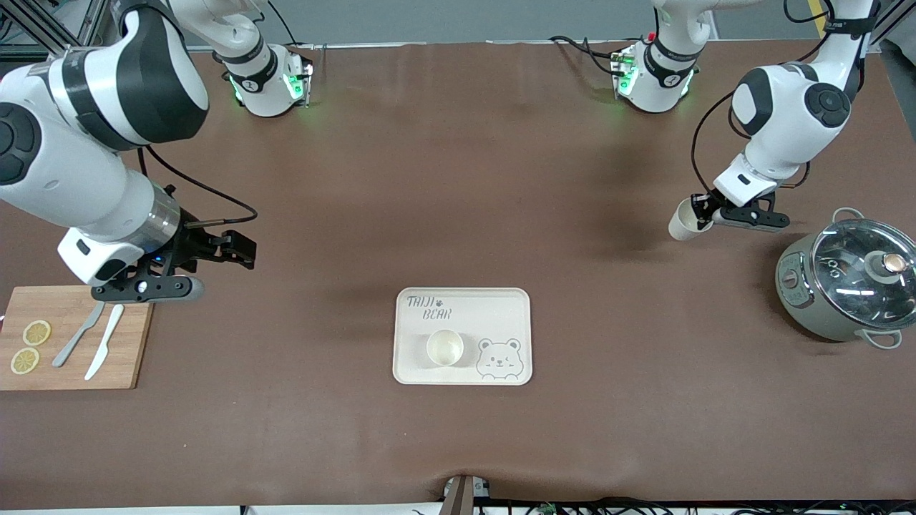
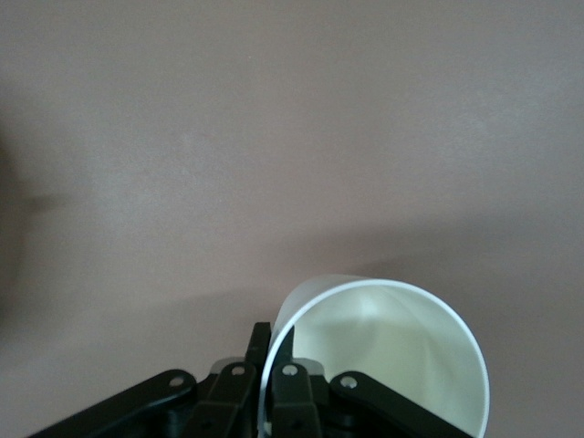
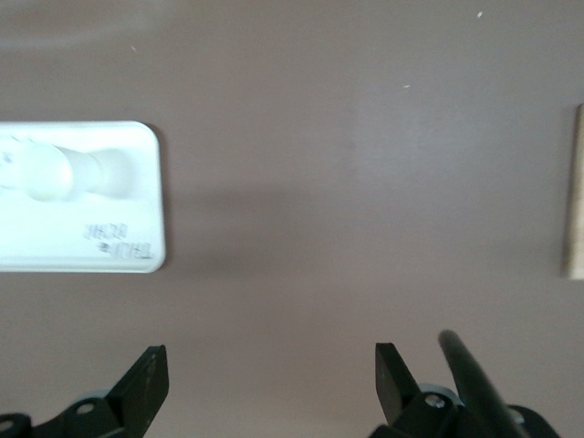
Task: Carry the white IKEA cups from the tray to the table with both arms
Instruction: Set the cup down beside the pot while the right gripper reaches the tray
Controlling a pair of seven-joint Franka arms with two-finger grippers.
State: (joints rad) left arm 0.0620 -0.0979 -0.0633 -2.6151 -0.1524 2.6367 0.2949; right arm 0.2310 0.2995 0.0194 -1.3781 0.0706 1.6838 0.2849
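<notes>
White cup (image 2: 383,356) rim pinched in black jaws, above brown table (image 2: 274,137)

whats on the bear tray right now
One white cup stands upright on the bear tray, beside the printed bear. It looks empty. The tray surface under the cup is hidden. The second cup is not on it: the left gripper holds it above the table.
</notes>
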